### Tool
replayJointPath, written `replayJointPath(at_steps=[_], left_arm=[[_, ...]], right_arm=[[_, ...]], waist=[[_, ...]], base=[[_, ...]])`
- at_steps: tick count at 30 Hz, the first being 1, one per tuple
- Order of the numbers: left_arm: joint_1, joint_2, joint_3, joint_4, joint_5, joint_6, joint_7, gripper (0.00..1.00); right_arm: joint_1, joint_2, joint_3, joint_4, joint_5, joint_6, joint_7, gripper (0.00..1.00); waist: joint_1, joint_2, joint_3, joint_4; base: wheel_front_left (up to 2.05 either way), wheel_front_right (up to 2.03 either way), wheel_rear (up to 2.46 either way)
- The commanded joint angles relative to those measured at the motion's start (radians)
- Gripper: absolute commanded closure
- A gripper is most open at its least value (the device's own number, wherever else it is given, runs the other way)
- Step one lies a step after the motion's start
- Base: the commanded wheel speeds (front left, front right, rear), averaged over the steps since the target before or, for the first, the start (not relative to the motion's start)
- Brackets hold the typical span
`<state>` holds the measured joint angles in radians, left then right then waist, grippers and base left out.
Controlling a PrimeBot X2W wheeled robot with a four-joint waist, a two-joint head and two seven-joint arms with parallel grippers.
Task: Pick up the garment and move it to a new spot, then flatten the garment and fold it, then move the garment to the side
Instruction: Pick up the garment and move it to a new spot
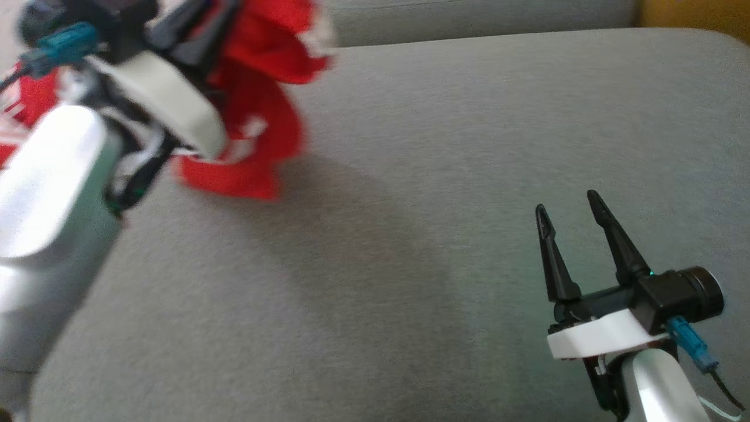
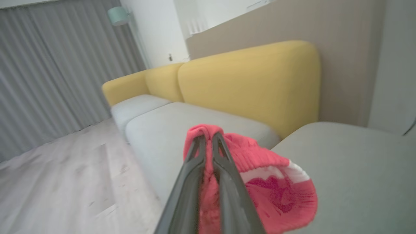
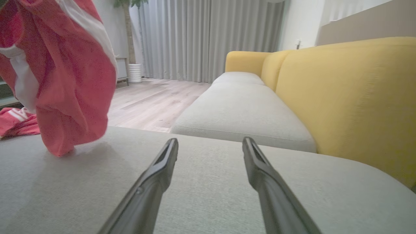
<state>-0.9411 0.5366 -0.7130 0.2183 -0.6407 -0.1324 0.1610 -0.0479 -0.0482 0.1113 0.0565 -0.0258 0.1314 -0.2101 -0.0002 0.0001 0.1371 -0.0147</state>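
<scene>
— Garment (image 1: 258, 111) first: where is it?

— Hanging from the left gripper (image 2: 208, 138). Its two fingers are pressed together on a bunched red fold with white stripes, and the rest droops below and beside them. From the right wrist view the lowest tip looks to be just touching the grey cushion (image 1: 439, 193), though it is blurred.

— And the right gripper (image 1: 567, 204)?

— Spread wide, holding nothing, hovering low over the cushion. The garment hangs well apart from it, off to its left.

— So which step is this?

— The first, I'd say: lifted and on its way to a new spot. Nothing is flattened or folded yet.

— What does the next move need?

— A bare patch of cushion under the left gripper, then a gentle lowering so the garment spreads instead of heaping. The right gripper would probably have to take a free edge to pull it flat.

— Is that red fabric (image 3: 16, 122) lying beyond the left gripper?

— Yes, on the cushion. I cannot tell whether it belongs to the same piece.
</scene>
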Motion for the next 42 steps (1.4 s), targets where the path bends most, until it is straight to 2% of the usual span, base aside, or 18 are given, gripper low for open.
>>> replayJointPath(at_steps=[1,5,10,16,23,24,25,26,31,35,42], left_arm=[[-0.067,0.014,0.044,-0.047,-0.020,0.002,0.004,1.00],[-0.063,-0.056,0.028,-0.116,-0.070,0.003,0.008,1.00],[-0.008,-0.110,-0.021,-0.115,-0.058,0.010,-0.030,1.00],[0.144,-0.122,-0.079,0.079,-0.003,0.039,-0.154,1.00],[0.231,-0.156,-0.069,0.350,0.004,0.085,-0.308,1.00],[0.230,-0.164,-0.064,0.373,0.002,0.087,-0.331,0.77],[0.229,-0.174,-0.059,0.393,-0.001,0.086,-0.350,0.43],[0.227,-0.184,-0.053,0.409,-0.006,0.086,-0.364,0.00],[0.230,-0.238,-0.013,0.429,-0.011,0.092,-0.415,0.00],[0.266,-0.255,0.014,0.404,-0.015,0.099,-0.421,0.00],[0.471,-0.265,0.125,0.258,-0.020,0.179,-0.422,0.00]], right_arm=[[-0.015,-0.002,0.015,-0.026,0.010,-0.001,-0.012,0.00],[-0.020,-0.002,0.007,-0.024,0.019,-0.001,-0.021,0.00],[-0.035,-0.002,0.006,-0.015,0.033,-0.001,-0.032,0.00],[-0.052,-0.002,0.018,-0.002,0.046,-0.001,-0.042,0.00],[-0.062,-0.002,0.008,0.012,0.037,-0.001,-0.048,0.00],[-0.061,-0.002,0.006,0.015,0.034,-0.001,-0.048,0.00],[-0.060,-0.002,0.004,0.018,0.032,-0.001,-0.049,0.00],[-0.059,-0.002,0.005,0.021,0.030,-0.001,-0.049,0.00],[-0.052,-0.002,-0.003,0.031,0.034,-0.001,-0.050,0.00],[-0.049,-0.002,-0.011,0.037,0.024,-0.001,-0.050,0.00],[-0.023,-0.002,-0.040,0.057,0.015,-0.001,-0.041,0.00]], waist=[[0.0002,-0.0001,-0.020,-0.055],[0.0002,-0.0001,0.009,-0.098],[0.0002,-0.0001,0.057,-0.132],[0.0002,-0.0001,0.108,-0.160],[0.0002,-0.0001,0.136,-0.155],[0.0002,-0.0001,0.136,-0.149],[0.0002,-0.0001,0.133,-0.143],[0.0002,-0.0001,0.131,-0.136],[0.0002,-0.0001,0.087,-0.091],[0.0002,-0.0001,0.052,-0.069],[0.0002,-0.0001,-0.044,-0.028]], base=[[0.00,0.00,0.00],[0.00,0.00,0.00],[0.00,0.00,0.00],[0.00,0.00,0.00],[0.00,0.00,0.00],[0.00,0.00,0.00],[0.00,0.00,0.00],[0.00,0.00,0.00],[0.00,0.00,0.00],[0.00,0.00,0.00],[0.00,0.00,0.00]])
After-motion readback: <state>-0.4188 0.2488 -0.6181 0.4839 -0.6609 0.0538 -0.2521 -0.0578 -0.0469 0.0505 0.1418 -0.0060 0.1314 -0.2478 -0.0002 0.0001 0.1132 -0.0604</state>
